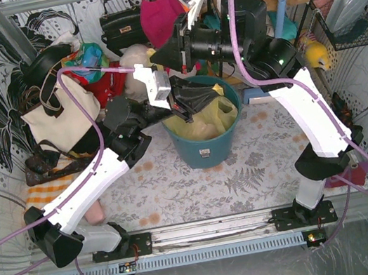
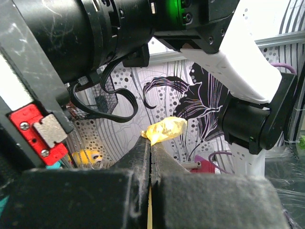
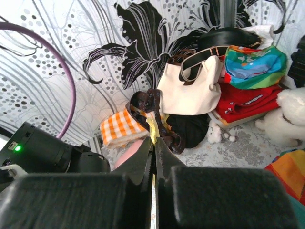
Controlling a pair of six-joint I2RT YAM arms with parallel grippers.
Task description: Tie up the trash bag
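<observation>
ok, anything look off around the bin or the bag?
Nothing stands out. The bin sits upright with the trash bag inside, and no spill shows around it. The left gripper and right gripper are each shut on a pinch of yellow bag plastic.

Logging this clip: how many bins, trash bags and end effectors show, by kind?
Teal-blue bin: 1
Trash bag: 1
End effectors: 2, left end effector and right end effector
Total: 4

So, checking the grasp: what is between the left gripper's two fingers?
A twisted tip of the trash bag, pinched between the shut fingers of the left gripper; the left wrist view shows it.
</observation>
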